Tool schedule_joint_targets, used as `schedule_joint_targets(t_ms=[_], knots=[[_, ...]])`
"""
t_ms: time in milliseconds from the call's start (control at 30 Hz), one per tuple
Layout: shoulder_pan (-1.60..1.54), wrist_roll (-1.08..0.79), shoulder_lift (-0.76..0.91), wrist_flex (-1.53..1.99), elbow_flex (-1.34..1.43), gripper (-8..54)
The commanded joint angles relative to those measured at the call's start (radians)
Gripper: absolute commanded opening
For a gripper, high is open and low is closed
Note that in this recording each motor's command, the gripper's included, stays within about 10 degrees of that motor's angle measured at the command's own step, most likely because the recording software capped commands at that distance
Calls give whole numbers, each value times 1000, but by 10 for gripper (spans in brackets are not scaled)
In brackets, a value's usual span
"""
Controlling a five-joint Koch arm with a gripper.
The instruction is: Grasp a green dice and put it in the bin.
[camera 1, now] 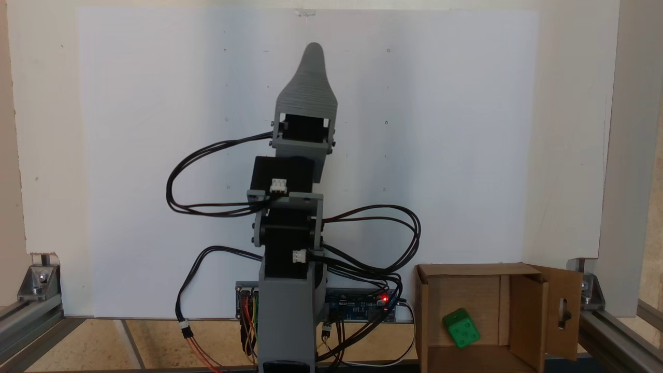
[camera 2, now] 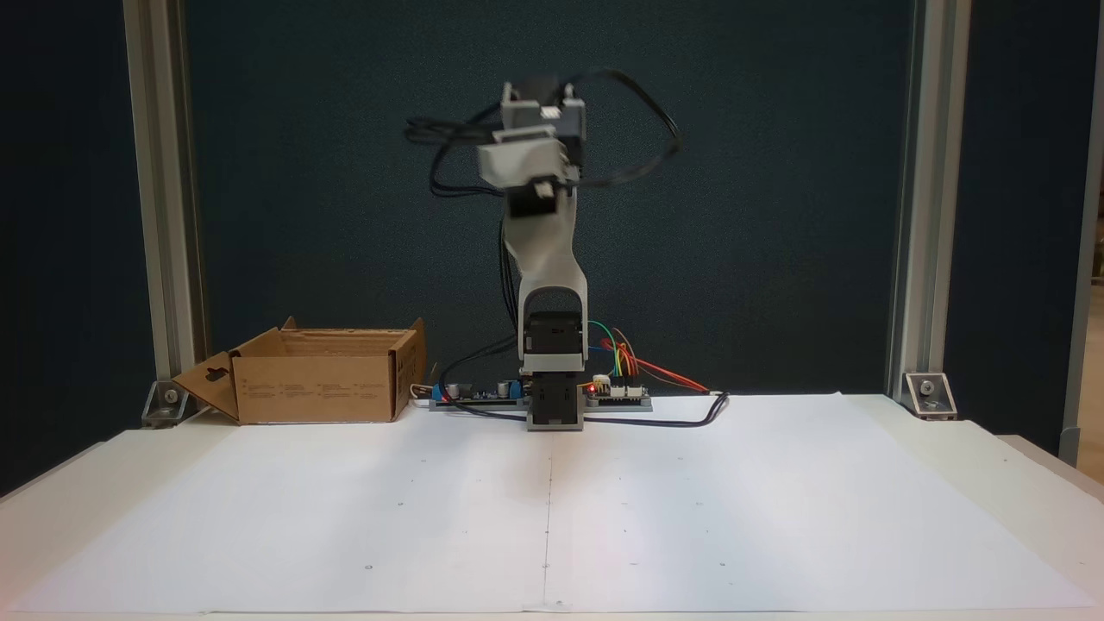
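Observation:
The green dice (camera 1: 461,328) lies inside the brown cardboard bin (camera 1: 474,270), on its floor near the middle. In the front-facing fixed view the bin (camera 2: 319,379) stands at the left beside the arm's base, and its walls hide the dice. The gripper (camera 1: 313,52) is raised high over the white sheet, away from the bin, with nothing seen in it. One grey pointed finger covers the other, so the gap between the jaws is hidden. In the front-facing view the gripper (camera 2: 523,162) points toward the camera and looks blurred.
The arm's base with a circuit board (camera 2: 617,392) and loose black cables (camera 1: 393,243) sits at the table's back edge. A side flap with a slot cut-out (camera 1: 564,311) hangs open on the bin. Aluminium frame posts (camera 2: 914,207) stand at the corners. White paper (camera 2: 552,517) covers the table.

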Motion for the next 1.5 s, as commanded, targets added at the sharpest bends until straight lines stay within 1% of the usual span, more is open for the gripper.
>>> schedule_joint_targets(t_ms=[0, 333, 933, 1467], knots=[[-21, 38, 72, -165, 43, 449], [-25, 34, 262, -601, 476, 454], [12, 29, 469, -1313, 1057, 448], [6, 26, 474, -1740, 1408, 445]])
